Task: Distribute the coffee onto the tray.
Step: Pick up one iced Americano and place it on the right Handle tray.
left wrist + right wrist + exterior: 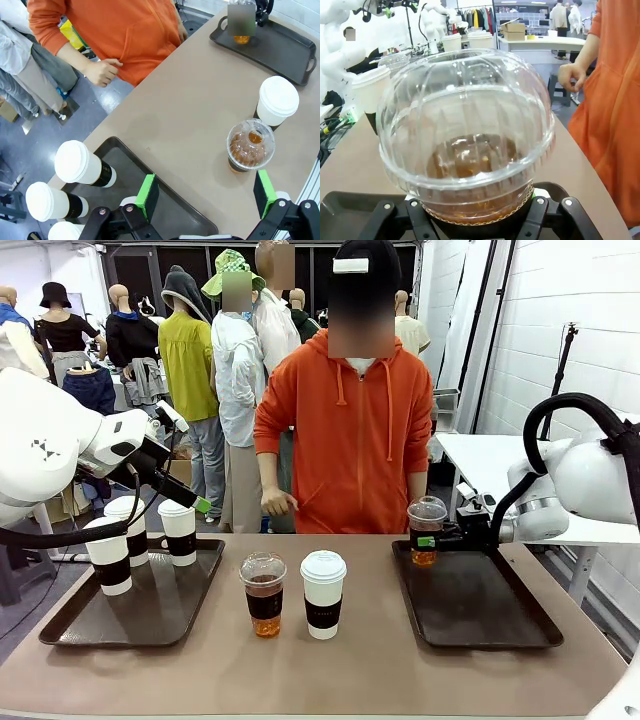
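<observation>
Here, right tool grips a clear cup (left tool gapes empty).

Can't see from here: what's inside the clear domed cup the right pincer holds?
A brown drink fills the lower part of the clear cup; the dome above is empty. The right pincer covers a band of its side, hiding the drink there.

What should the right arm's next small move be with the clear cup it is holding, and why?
Probably lower the cup the last little way onto the tray, then open the fingers of the right gripper and let go: the clear dome-lidded cup it grips stands upright over the right tray's far-left corner, apparently still slightly above it, though the gap is hard to confirm.
</observation>
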